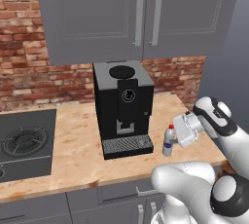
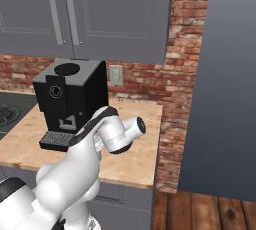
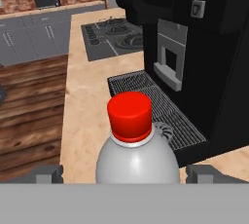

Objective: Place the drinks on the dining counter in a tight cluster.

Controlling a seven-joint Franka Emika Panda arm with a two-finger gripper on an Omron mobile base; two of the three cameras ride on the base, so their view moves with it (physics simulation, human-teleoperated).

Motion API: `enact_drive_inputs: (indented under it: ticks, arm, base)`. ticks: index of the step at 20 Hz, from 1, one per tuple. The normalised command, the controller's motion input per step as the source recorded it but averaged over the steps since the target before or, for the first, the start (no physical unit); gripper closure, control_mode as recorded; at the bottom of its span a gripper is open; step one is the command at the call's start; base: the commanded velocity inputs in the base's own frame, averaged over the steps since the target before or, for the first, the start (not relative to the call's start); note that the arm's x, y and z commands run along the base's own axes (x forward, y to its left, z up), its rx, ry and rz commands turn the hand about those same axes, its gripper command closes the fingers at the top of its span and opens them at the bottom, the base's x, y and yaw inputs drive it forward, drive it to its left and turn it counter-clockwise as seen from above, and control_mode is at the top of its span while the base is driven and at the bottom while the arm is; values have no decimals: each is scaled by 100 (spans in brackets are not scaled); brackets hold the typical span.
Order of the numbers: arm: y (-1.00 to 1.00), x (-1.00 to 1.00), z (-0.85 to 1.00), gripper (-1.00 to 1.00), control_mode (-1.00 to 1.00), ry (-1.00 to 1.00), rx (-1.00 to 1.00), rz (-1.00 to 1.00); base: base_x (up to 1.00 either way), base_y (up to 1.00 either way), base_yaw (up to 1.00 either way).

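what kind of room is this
A rendered home kitchen, most likely. A black coffee machine stands on a wooden counter beside a gas stove, with grey wall cabinets above and a red brick wall behind.

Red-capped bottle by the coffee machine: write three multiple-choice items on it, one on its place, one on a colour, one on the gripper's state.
1. Where does the small clear bottle stand?
A. On the stove
B. On the wooden counter, just right of the black coffee machine
C. Inside the upper cabinet

2. What colour is its cap?
A. Red
B. Green
C. Grey

3. How is the gripper?
A. Shut on the bottle
B. Shut on nothing
C. Open, a fingertip on each side of the bottle

Answers: 1 B, the left base view shows it beside the machine's drip tray. 2 A, the hand view shows a red cap. 3 C, the fingertips stand wide apart from the bottle.
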Motion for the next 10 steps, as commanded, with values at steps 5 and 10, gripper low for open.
enact_drive_inputs:
  ticks: [5, 10]
  arm:
    - [0, 0, 0, 100, -100, 0, 0, 0]
    - [0, 0, 0, 100, -100, 0, 0, 0]
  base:
    - [0, 0, 0]
    - [0, 0, 0]
